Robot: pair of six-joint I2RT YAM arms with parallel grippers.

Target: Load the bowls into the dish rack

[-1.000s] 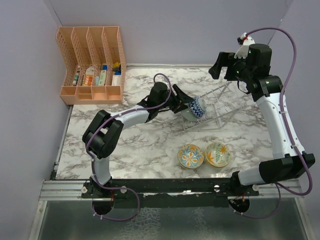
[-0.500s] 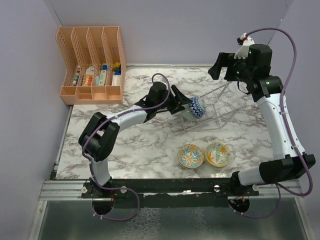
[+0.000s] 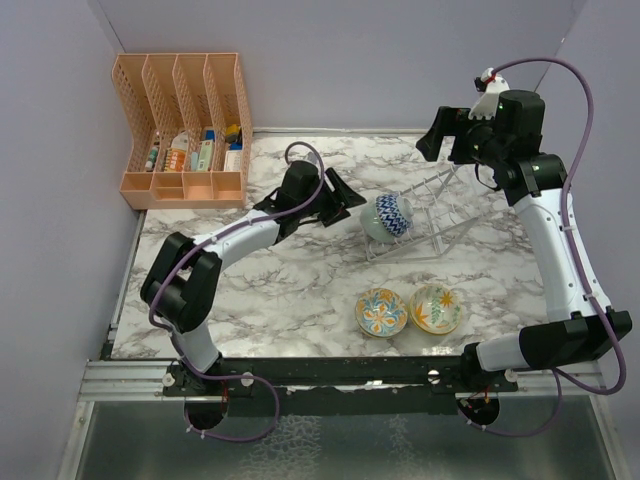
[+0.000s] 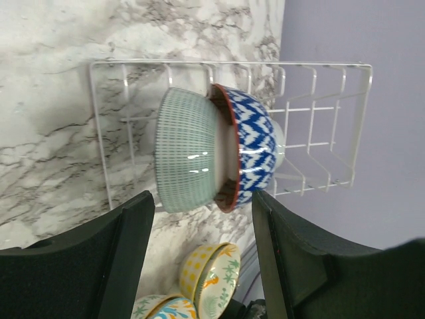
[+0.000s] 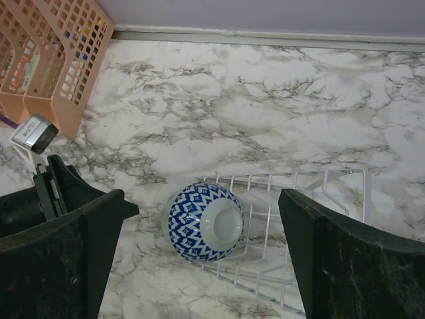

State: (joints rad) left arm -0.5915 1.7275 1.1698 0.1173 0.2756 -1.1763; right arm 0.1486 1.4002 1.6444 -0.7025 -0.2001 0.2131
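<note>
The wire dish rack (image 3: 432, 215) stands at the back right of the marble table. Two bowls stand on edge in its left end: a pale teal bowl (image 4: 188, 149) and, nested behind it, a blue-and-white patterned bowl with a red rim (image 4: 249, 149), also in the right wrist view (image 5: 199, 222). The blue-orange floral bowl (image 3: 381, 312) and the yellow bowl (image 3: 436, 308) sit side by side on the table in front of the rack. My left gripper (image 3: 345, 203) is open and empty, just left of the racked bowls. My right gripper (image 3: 445, 130) is open and empty, high above the rack (image 5: 312, 219).
An orange slotted file organizer (image 3: 185, 130) holding small items stands at the back left corner. Purple walls close the back and both sides. The rack's right part (image 4: 319, 126) holds no bowls.
My left gripper has drawn back to the left, away from the two bowls, which stay in the rack. The right arm has not moved.
</note>
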